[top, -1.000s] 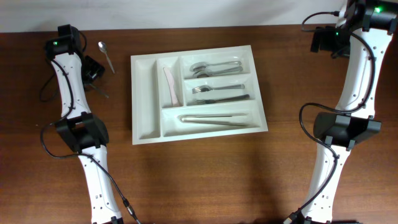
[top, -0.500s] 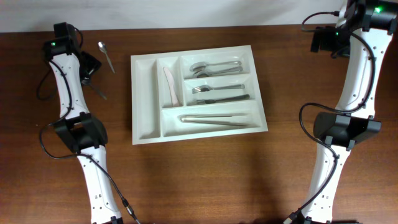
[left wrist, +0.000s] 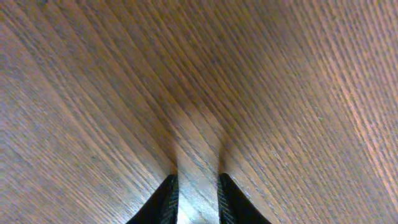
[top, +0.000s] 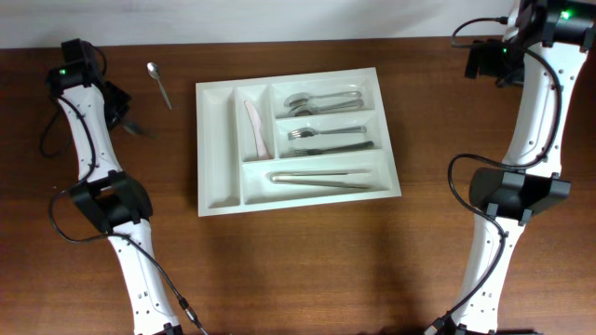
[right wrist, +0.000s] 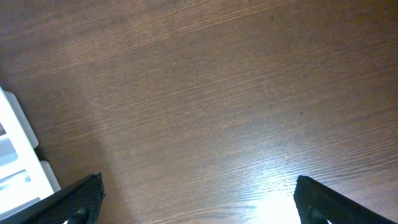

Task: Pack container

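Note:
The white container (top: 212, 200) lies in the middle of the table, and its corner shows at the left edge of the right wrist view (right wrist: 15, 137). Its compartments hold spoons (top: 321, 100), forks (top: 326, 140), long tongs (top: 321, 179) and a pale knife (top: 256, 126). My left gripper (top: 116, 107) is at the far left of the table. In the left wrist view my left gripper (left wrist: 198, 196) is nearly shut over bare wood. My right gripper (right wrist: 199, 205) stands wide open over bare wood at the far right (top: 484, 60).
A loose spoon (top: 160, 84) lies on the table between my left gripper and the container's far left corner. Both arm bases (top: 102, 200) (top: 517, 191) stand on the table to either side of the container.
My left gripper has narrowed, and the arm has shifted slightly left. The right arm has not moved.

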